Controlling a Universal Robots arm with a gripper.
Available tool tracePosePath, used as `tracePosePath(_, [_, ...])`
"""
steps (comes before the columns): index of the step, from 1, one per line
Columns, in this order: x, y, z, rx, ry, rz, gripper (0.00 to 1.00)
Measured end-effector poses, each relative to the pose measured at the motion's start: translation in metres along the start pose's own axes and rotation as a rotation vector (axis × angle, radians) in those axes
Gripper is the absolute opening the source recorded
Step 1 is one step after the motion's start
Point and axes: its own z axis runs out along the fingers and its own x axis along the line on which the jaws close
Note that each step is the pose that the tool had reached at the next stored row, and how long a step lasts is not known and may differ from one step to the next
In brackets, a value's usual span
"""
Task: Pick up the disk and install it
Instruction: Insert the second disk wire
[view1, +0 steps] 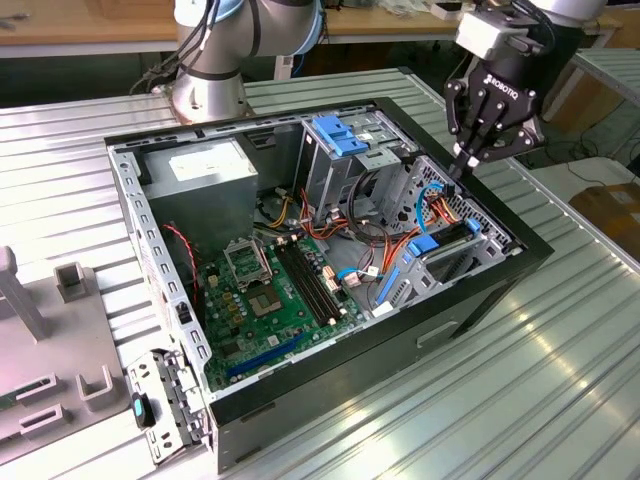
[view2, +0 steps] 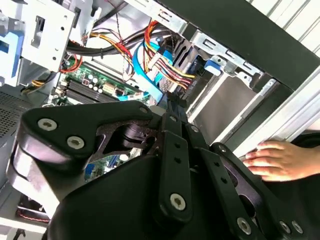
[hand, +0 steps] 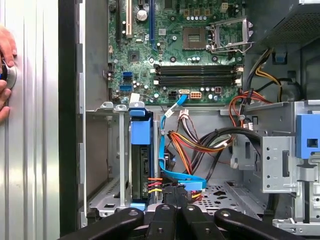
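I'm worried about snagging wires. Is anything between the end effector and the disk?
Yes. In the first wrist view, a blue ribbon cable and red and yellow wires run between the end effector and the disk, which stands edge-on in its bay.

The setting is a robotics laboratory or test workshop. An opened desktop computer case (view1: 330, 270) lies on its side on a ribbed aluminium-profile worktable (view1: 560, 400), its green motherboard (view1: 275, 290) and loose cabling exposed. A Universal Robots arm (view1: 215, 50) is bolted to the same table. A grey fixture plate with slotted holders (view1: 50, 350) sits at the exterior view's left. Wooden benches (view1: 80, 20) line the background, and a cardboard box (view1: 612, 210) stands nearby.
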Motion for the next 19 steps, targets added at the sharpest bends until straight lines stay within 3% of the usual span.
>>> tracePosePath(3, [-0.0041, -0.0001, 0.0054, -0.0006, 0.0018, 0.0, 0.18])
tracePosePath(4, [-0.0094, -0.0002, 0.0091, -0.001, 0.0115, 0.0, 0.18])
tracePosePath(6, [-0.0098, -0.0002, 0.0097, -0.0009, 0.0491, 0.002, 0.18])
tracePosePath(7, [-0.0098, -0.0002, 0.01, -0.0009, 0.0613, 0.002, 0.18])
tracePosePath(8, [-0.0099, -0.0002, 0.0112, -0.0008, 0.0683, 0.002, 0.18])
tracePosePath(10, [-0.0145, -0.0003, 0.0141, -0.0008, 0.075, 0.002, 0.31])
tracePosePath(13, [-0.0182, -0.0004, 0.0182, -0.0008, 0.0793, 0.003, 0.31])
tracePosePath(14, [-0.0183, -0.0004, 0.0195, -0.0008, 0.0802, 0.003, 0.29])
tracePosePath(16, [-0.0183, -0.0004, 0.0206, -0.0008, 0.0805, 0.003, 0.16])
tracePosePath(19, [-0.0171, -0.0004, 0.0211, -0.0007, 0.0801, 0.003, 0.16])
